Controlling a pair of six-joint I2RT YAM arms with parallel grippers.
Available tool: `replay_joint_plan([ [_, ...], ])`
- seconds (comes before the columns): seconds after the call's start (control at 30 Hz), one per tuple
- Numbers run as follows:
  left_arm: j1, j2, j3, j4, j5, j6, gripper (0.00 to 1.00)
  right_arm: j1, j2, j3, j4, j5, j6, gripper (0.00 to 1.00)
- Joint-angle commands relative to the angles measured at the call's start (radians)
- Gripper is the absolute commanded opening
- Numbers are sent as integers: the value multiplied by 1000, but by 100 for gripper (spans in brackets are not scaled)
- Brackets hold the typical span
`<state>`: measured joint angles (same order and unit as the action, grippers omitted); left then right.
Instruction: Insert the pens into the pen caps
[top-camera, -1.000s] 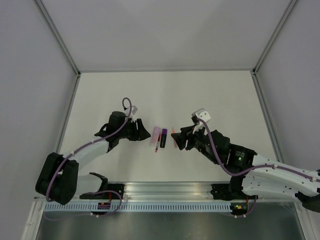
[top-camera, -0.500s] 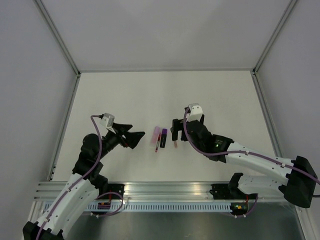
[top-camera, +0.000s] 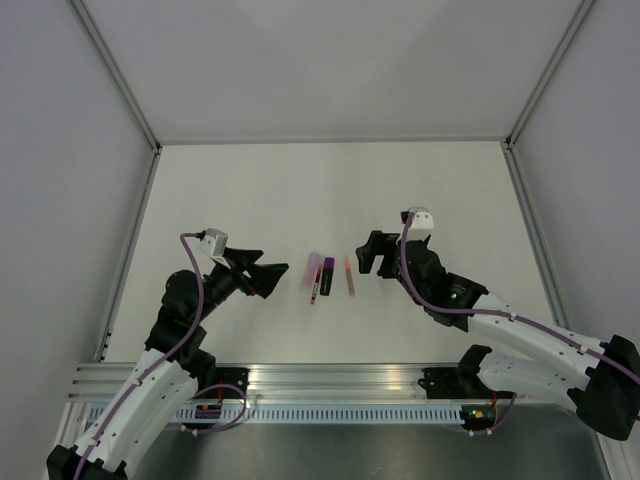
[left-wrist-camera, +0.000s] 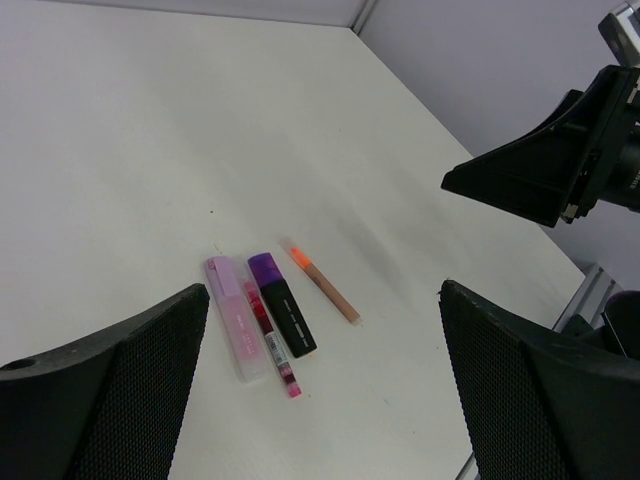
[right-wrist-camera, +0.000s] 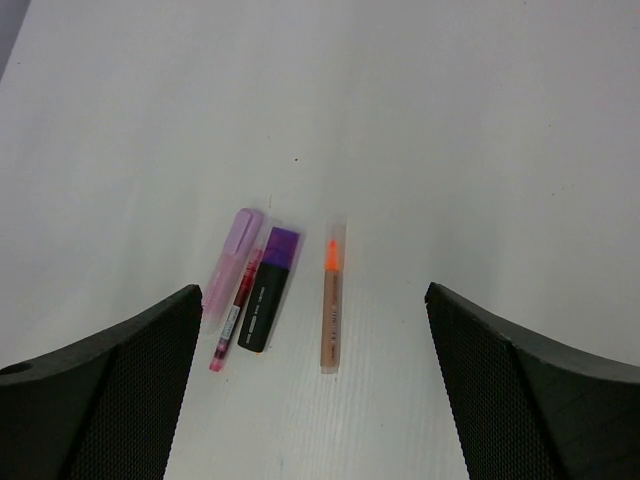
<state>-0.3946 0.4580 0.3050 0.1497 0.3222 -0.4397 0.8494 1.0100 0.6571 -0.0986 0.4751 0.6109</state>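
The left gripper (top-camera: 277, 263) hangs above the white table (top-camera: 420, 200), well to the left of the black marker (top-camera: 327, 275). Its jaws are spread wide with nothing between them. In the left wrist view its two mesh-faced fingers (left-wrist-camera: 110, 400) frame the whole row of pens from either side.

Just left of the black marker lies a pale pink pen (top-camera: 311, 268), thicker than the others and see-through. It runs almost parallel to the marker, its far end level with the marker's purple end. Tucked between the two is a thin pink-red pen (top-camera: 315, 288). It lies close against both and reaches further toward the arm bases than the marker does. I cannot tell whether it actually touches them.

The black marker (right-wrist-camera: 268, 290) itself lies flat near the middle of the table, its purple end pointing away from the arm bases.

Right of the marker, with a narrow strip of bare table between, lies a slim orange pen (top-camera: 349, 277). Its body is tan and its bright orange tip is at the far end, on the same side as the marker's purple end. It sits apart from the other three and touches none of them.

The right gripper (top-camera: 368, 252) hovers right of the marker, just beyond the orange pen and slightly further from the bases. Its jaws are fully apart and hold nothing. In the right wrist view its fingers (right-wrist-camera: 100, 400) flank all four pens, which lie on the table below.
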Motion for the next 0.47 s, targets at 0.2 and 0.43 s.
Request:
replay_joint_plan([
  [0.2, 0, -25, -10, 24, -28, 27, 100, -4, -117, -51, 85, 11, 26, 98],
  [0.43, 0, -35, -12, 19, -37, 27, 100, -4, -157, -67, 89, 13, 18, 98],
])
